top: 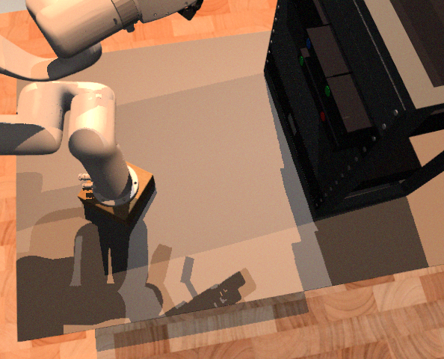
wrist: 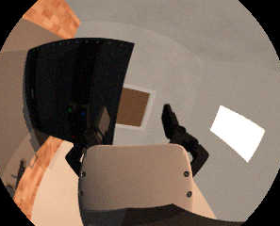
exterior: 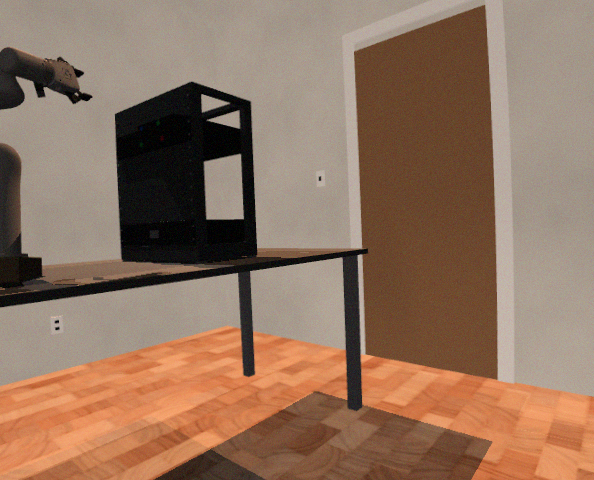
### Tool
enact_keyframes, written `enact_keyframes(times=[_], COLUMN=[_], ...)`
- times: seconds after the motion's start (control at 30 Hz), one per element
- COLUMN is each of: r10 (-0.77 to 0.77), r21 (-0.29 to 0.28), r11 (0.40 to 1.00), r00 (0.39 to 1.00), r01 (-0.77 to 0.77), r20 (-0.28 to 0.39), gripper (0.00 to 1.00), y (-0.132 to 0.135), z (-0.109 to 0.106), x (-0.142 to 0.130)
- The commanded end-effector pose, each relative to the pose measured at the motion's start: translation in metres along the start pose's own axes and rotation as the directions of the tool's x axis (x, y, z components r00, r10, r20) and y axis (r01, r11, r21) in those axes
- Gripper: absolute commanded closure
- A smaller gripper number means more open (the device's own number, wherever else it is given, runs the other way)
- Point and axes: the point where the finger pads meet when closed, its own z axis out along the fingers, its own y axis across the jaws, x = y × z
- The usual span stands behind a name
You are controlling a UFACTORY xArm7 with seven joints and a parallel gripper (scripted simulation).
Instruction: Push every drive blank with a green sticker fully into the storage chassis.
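The black rack point(top: 368, 170) point(exterior: 183, 206) point(wrist: 64, 75) stands on the table's right side. Four blanks stand out of its front. Their stickers are blue point(top: 308, 43) point(exterior: 141, 127), green point(top: 301, 60) point(exterior: 157, 122), a second green point(top: 327, 90) point(exterior: 141, 144) and red point(top: 322, 116) point(exterior: 161, 137). My gripper point(exterior: 81, 96) point(wrist: 135, 111) is open and empty. It hangs in the air left of the rack, a little above its top edge, pointing towards the front. In the top view only the gripper's body point(top: 190, 8) shows, at the top edge.
The arm's base point(top: 117, 193) point(exterior: 5, 268) is bolted to the table point(top: 214, 154) point(exterior: 297, 256) well left of the rack. A brown door point(exterior: 426, 196) is in the wall behind. The table's edges are near the rack's right side.
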Motion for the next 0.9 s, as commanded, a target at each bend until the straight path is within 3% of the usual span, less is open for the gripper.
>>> enact_keyframes(times=[0.0, 0.27, 0.6, 0.7, 0.87], r10=[0.128, 0.266, 0.496, 0.496, 0.614], r21=[-0.059, -0.118, -0.218, -0.218, -0.271], r11=[0.990, 0.959, 0.852, 0.852, 0.765], r00=[0.991, 0.963, 0.867, 0.867, 0.788], r01=[-0.126, -0.259, -0.475, -0.475, -0.585], r20=[0.029, 0.045, 0.046, 0.046, 0.033], gripper=[0.00, 0.00, 0.00, 0.00, 0.00], y=[0.008, 0.011, 0.012, 0.012, 0.010], z=[-0.009, -0.019, -0.038, -0.038, -0.048], x=[-0.016, -0.033, -0.062, -0.062, -0.078])
